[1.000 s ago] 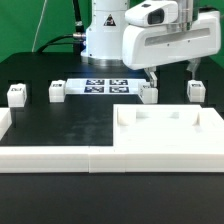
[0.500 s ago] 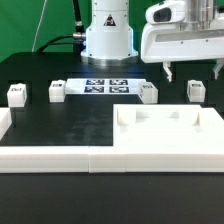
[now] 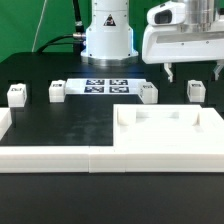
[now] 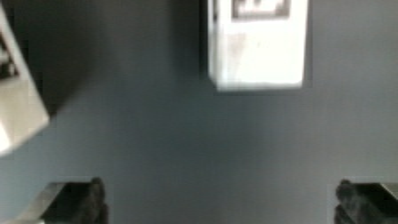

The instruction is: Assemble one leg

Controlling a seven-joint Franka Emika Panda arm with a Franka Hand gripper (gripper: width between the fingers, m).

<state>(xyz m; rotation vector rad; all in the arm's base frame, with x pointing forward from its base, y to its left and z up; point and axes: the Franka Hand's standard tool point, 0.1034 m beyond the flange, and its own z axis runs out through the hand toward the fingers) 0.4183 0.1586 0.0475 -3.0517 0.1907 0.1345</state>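
jaws spread wide abv leg (image 3: 195, 90), nr tray (image 3: 170, 145) rim

- Legs (image 3: 57, 91): white, each top face carrying a black-and-white square tag.
- Tray (image 3: 160, 150): plain white throughout.
- Marker board (image 3: 105, 85): white, printed with black square tags.
- Table (image 3: 60, 125): matte black, unpatterned.
- Backdrop (image 3: 25, 25): green.
- Robot arm (image 3: 105, 35): white.
- Gripper (image 3: 194, 70): white housing, dark fingers (image 4: 71, 203).

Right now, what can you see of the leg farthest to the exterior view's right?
The leg is a small white block, plastic by its look, with a dark tag on its top face. It sits on the black table, apart from the other legs, beyond the large white tray. The open gripper hangs above it, not touching.
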